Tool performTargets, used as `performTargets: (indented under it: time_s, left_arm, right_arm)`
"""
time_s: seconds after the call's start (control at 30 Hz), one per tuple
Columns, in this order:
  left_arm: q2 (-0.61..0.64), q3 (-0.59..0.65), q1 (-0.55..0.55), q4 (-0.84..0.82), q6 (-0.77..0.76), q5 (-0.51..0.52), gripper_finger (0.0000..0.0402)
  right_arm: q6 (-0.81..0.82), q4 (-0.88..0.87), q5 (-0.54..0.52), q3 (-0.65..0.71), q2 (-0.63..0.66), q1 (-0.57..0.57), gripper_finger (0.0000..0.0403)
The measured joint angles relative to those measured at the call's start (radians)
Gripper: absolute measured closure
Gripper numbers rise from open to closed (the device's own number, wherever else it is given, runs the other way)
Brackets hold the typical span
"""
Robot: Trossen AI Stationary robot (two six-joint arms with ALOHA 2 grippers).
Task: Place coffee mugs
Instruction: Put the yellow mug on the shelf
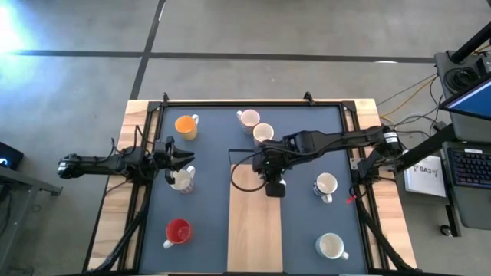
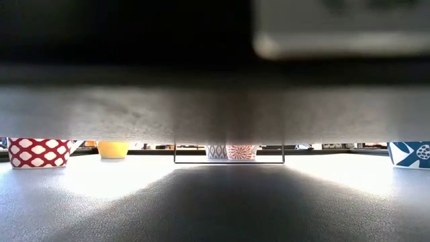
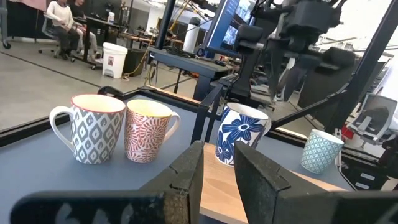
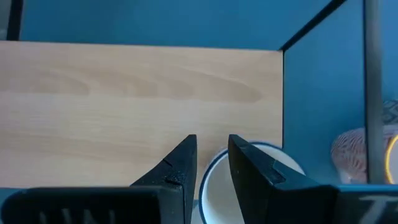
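Several mugs stand upright on the blue mat: orange (image 1: 186,126), red (image 1: 178,231), two patterned ones side by side (image 1: 255,126) (image 3: 121,127), two white ones at the right (image 1: 326,185) (image 1: 331,245), and a cream one (image 1: 182,180). My right gripper (image 1: 274,186) (image 4: 213,155) is over the wooden board (image 1: 249,222), part open above a blue-flowered mug (image 3: 241,134). My left gripper (image 1: 178,162) (image 3: 219,158) points level toward the table's right, just beside the cream mug. It is open by a narrow gap, with nothing between the fingers. My right gripper is above the blue-flowered mug's rim (image 4: 210,171), holding nothing, coming from above and pointing down. One finger (image 4: 183,168) is outside the wall and the other (image 4: 252,171) is over the white inside. The mug stays upright over the wooden board; my left fingers hide its base.
A dark frame (image 1: 253,102) runs round the mat, with wooden table margins outside it. The light wooden board lies in the mat's middle toward the near edge. A teal-patterned mug (image 3: 321,151) stands beyond the board. People sit in the room behind the table (image 3: 62,22).
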State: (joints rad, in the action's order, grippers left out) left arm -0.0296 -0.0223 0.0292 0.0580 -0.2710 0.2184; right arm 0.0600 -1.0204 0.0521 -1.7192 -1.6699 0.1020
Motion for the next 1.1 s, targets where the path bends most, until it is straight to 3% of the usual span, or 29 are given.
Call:
performTargets:
  time_s: [0.53,0.9,1.1]
  left_arm:
    - [-0.001,0.0,0.0,0.0,0.0,0.0,0.033]
    - [-0.001,0.0,0.0,0.004,0.0,0.005,0.033]
    - [-0.003,0.0,-0.001,0.136,0.111,0.052,0.033]
  right_arm:
    - [0.009,-0.081,-0.003,-0.022,0.091,-0.014,0.0321]
    - [0.115,-0.08,-0.002,-0.022,0.121,-0.026,0.033]
    - [0.08,-0.074,-0.006,-0.022,0.137,-0.063,0.0328]
